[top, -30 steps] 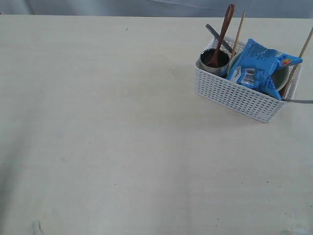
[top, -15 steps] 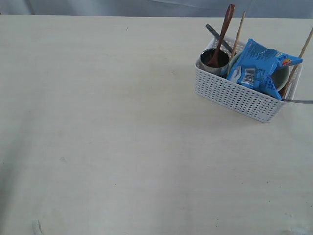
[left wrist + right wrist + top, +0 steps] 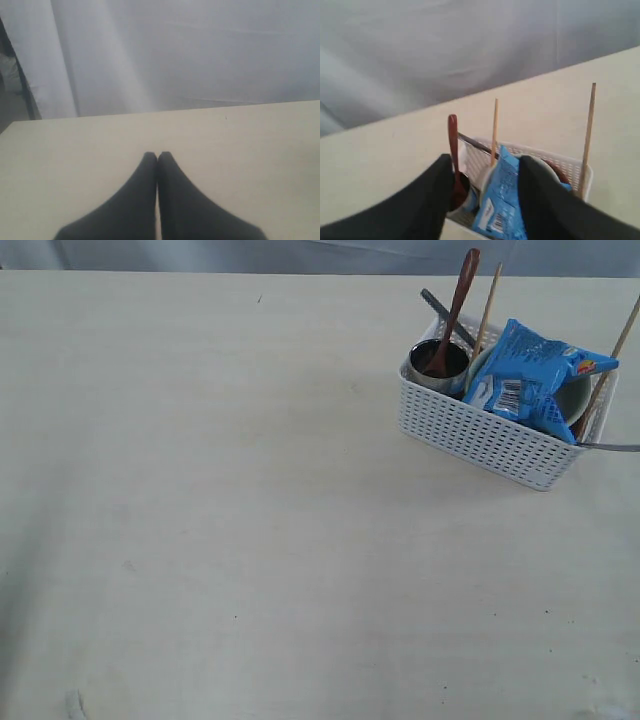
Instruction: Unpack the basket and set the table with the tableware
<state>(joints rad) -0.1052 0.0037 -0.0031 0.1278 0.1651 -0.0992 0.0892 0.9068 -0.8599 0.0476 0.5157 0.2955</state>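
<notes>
Left hand [image 3: 158,157] closed; right hand [image 3: 486,161] spread

high exterior, low wrists, shared table [image 3: 200,490]

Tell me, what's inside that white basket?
A steel cup holding a dark wooden spoon, two chopsticks, two metal handles poking out, and a blue snack packet lying over a bowl. The packet hides most of the bowl and whatever lies beneath.

The left tool [image 3: 157,156] and right tool [image 3: 486,160] are both smooth matte black, broad-based and tapering to rounded tips.
</notes>
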